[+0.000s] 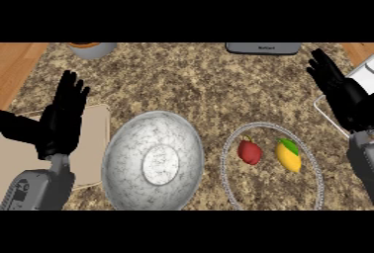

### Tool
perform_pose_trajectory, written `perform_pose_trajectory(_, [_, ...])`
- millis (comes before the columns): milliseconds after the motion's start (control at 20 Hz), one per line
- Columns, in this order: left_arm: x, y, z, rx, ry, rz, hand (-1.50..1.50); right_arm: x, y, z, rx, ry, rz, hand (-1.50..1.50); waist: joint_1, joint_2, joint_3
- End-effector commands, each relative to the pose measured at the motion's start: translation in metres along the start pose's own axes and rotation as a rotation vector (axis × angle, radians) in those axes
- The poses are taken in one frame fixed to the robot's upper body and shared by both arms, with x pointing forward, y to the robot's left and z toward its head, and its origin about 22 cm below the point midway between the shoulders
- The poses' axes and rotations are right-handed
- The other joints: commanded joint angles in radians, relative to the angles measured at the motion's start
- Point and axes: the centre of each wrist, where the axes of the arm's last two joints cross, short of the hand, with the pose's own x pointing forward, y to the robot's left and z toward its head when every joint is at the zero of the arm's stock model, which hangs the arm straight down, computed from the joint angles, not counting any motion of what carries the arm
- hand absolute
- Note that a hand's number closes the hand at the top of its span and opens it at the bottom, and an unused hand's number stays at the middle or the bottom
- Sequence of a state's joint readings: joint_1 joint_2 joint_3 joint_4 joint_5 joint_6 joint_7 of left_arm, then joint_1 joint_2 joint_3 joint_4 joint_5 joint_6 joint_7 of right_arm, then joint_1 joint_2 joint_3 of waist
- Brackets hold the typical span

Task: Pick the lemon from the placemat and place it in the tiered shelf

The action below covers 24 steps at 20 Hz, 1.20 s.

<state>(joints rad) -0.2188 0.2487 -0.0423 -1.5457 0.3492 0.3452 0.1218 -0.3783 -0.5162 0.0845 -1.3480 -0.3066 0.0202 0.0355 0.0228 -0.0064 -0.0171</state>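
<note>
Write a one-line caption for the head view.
Both black hands, left and right, open above the granite counter; yellow lemon beside red fruit.

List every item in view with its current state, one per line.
left hand: open, fingers up, holding nothing, over the beige mat
right hand: open, fingers up, holding nothing
lemon: lying inside the wire-rimmed ring, untouched
red fruit: lying beside the lemon, apart from it
marbled bowl: upright, nothing inside
beige mat: flat, partly under the left forearm
</note>
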Motion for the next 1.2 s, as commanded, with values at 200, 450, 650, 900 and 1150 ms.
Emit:
perform_pose_trajectory(200, [-0.017,-0.007,0.005,-0.204,-0.066,-0.31,0.0,-0.016,-0.059,0.007,0.078,-0.029,-0.087,-1.5,-0.025,0.014,0.02])
perform_pose_trajectory(450, [-0.025,0.0,0.012,-0.232,-0.027,-0.327,0.0,-0.032,-0.092,0.037,-0.195,0.113,0.318,1.5,-0.06,0.029,0.01])
perform_pose_trajectory(650, [-0.035,-0.028,0.019,-0.298,-0.028,-0.342,0.0,-0.119,-0.061,0.066,-0.495,0.057,0.12,-1.5,-0.02,0.022,0.023])
perform_pose_trajectory(900, [-0.051,-0.004,0.021,-0.305,-0.029,-0.371,0.0,-0.142,-0.079,0.081,-0.512,-0.163,-0.086,-1.5,-0.012,0.014,0.02])
perform_pose_trajectory(1150, [-0.033,-0.01,0.005,-0.306,-0.007,-0.356,0.0,-0.116,-0.099,0.073,-0.135,-0.043,0.033,-1.5,-0.016,0.009,0.017])
